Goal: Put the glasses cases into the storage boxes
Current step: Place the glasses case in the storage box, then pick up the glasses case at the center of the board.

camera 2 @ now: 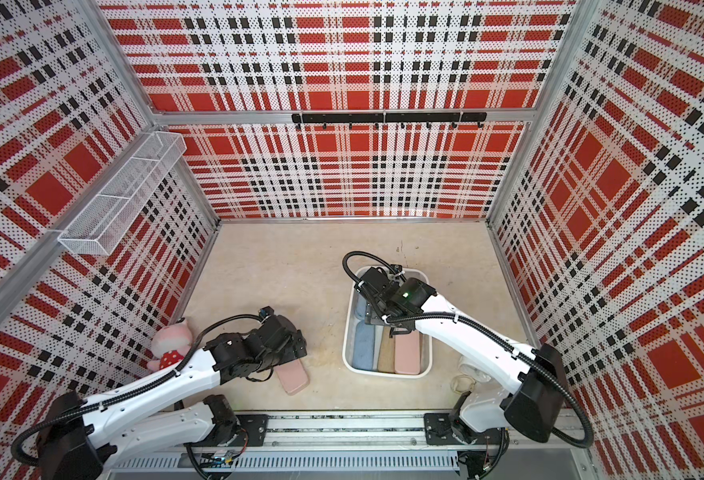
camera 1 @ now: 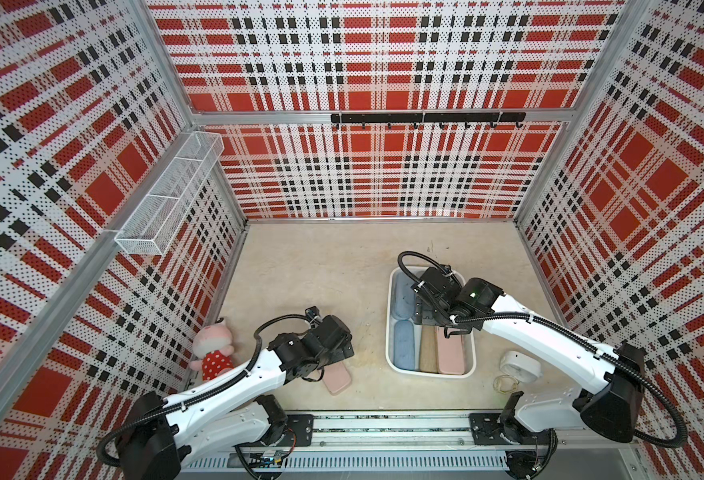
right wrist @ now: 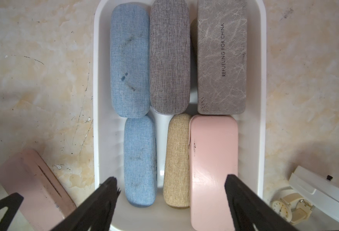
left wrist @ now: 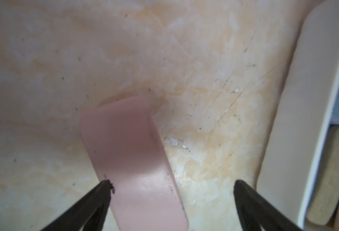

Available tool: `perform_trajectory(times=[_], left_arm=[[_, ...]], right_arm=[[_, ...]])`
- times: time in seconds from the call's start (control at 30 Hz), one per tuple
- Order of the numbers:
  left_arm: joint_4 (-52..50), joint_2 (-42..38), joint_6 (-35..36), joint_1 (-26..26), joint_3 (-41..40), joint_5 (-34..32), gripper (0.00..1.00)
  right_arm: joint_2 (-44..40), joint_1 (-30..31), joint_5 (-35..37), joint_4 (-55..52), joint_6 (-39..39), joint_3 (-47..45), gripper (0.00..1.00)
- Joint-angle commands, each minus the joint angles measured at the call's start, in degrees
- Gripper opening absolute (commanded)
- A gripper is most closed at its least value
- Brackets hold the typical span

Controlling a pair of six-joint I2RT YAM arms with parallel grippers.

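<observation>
One flat pink case (camera 1: 335, 380) is not yet boxed. It's lying flat on the tabletop (camera 1: 321, 270), well apart from the white tray (right wrist: 99, 100), on the left arm's side.

The left gripper (left wrist: 173, 183) is hung right over it w/ jaws spread wide and nothing held. (In the wrist view one fingertip is seen over the case's long edge and the other well clear of the opposite edge, so it's off-centre.)

So the step in hand is judged to be the pickup of that case. Next, the pincer needs to be centred across the narrow width, lowered and closed, then the case carried over the rim.

Six cases (right wrist: 130, 60) are already packed in the tray, 2 rows of 3, so room is tight. Prob it'll have to be laid on top.

The right gripper (right wrist: 171, 178) is parked above the tray, jaws apart and empty, and should prob be pulled clear first.
</observation>
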Motion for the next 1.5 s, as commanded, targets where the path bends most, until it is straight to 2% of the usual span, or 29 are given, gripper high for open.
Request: perform_trajectory(times=[0.0,0.17,0.37,0.63,1.03,1.47], left_arm=[[-1.7,-0.5,-2.4,-0.3,-1.7,1.8,0.98],[-0.5,2.1,-1.4,0.0,-1.6,2.6,0.98],[2.5,4.4,-0.3,2.2,-3.7,6.4,0.98],[2.9,3.6,-0.1,4.0,-5.7,5.9,0.98],[5.4,10.7,5.4,4.9,-3.3,5.2,1.0],[5.0,17.0,9.3,1.4,0.9,3.7,0.85]], right_arm=[[-1.2,0.4,1.8,0.1,1.5,1.1,0.88],[-1.3,0.4,1.8,0.8,1.6,0.1,0.88],[-1.9,0.4,1.4,1.3,1.6,-1.0,0.88],[-2.1,0.5,1.3,1.4,1.2,-1.6,0.88],[-1.8,0.6,0.9,1.4,1.0,-1.1,0.87],[-1.6,0.6,1.3,1.6,1.2,-0.5,0.81]])
